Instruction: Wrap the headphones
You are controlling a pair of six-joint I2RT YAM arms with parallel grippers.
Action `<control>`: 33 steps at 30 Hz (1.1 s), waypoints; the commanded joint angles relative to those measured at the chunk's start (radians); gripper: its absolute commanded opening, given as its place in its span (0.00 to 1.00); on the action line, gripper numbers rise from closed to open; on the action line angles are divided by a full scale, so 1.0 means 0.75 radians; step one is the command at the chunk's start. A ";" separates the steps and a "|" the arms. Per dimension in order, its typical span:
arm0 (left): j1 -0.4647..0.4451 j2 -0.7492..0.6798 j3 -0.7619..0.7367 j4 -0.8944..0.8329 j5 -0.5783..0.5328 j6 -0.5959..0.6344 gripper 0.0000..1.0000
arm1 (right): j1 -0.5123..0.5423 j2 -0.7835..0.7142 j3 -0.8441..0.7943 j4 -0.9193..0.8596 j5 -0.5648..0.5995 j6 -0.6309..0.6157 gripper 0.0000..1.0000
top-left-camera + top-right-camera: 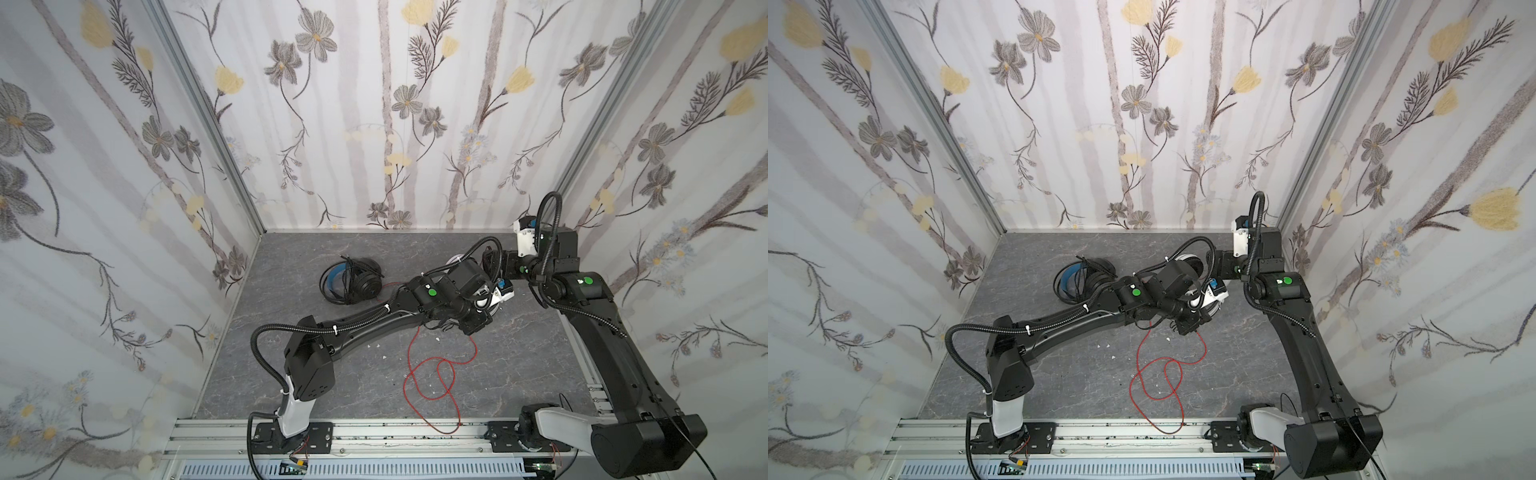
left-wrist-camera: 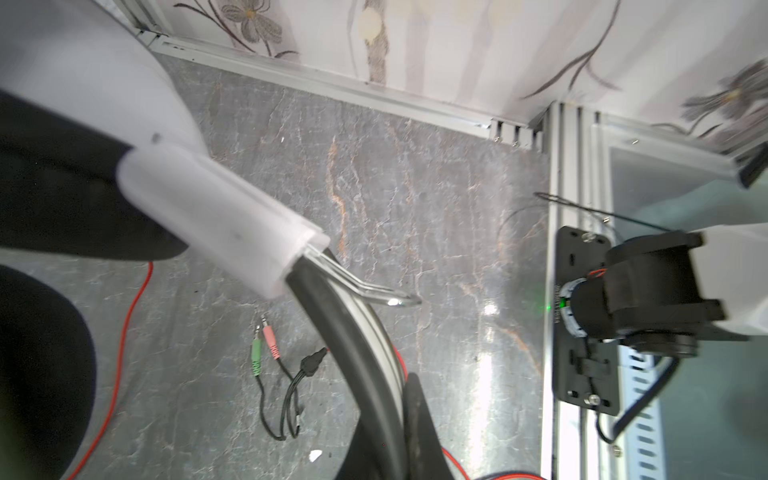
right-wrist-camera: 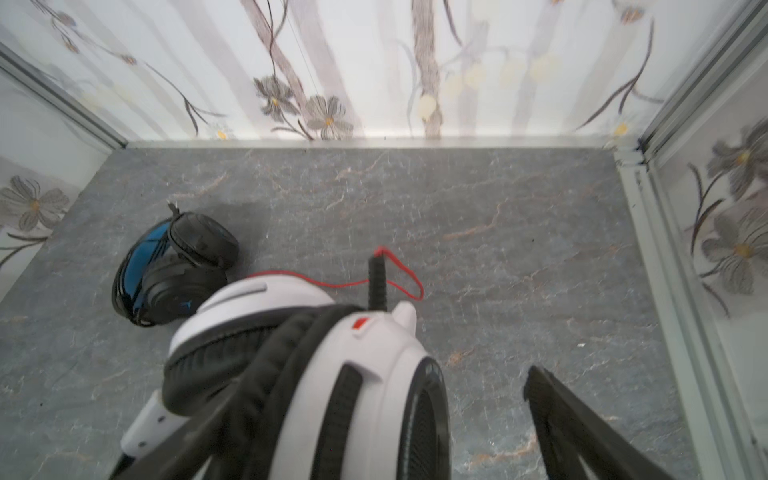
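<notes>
The black headphones [image 1: 353,280] [image 1: 1084,280] [image 3: 174,270], with a blue inner band and their black cable coiled round them, lie at the back left of the table. The white headphones [image 3: 332,374] [image 1: 1187,262] with black earpads are held up at the back right. My left gripper [image 2: 395,415] [image 1: 476,324] is shut on their headband [image 2: 361,340]. My right gripper [image 3: 374,424] [image 1: 492,266] stands open, its jaws straddling a white earcup with a gap on one side. The red cable [image 1: 432,374] [image 1: 1163,374] trails in loose loops to the front rail. Its pink and green plugs [image 2: 266,345] lie on the table.
Floral walls close the grey stone-pattern table [image 1: 519,365] on three sides. An aluminium rail [image 1: 415,432] with both arm bases runs along the front. The right arm's base mount [image 2: 586,324] shows in the left wrist view. Small white scraps [image 1: 376,345] lie mid-table.
</notes>
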 commanded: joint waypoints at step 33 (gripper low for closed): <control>0.369 0.025 -0.771 2.195 0.471 -2.246 0.00 | 0.118 -0.775 -0.629 0.414 -0.062 -0.159 1.00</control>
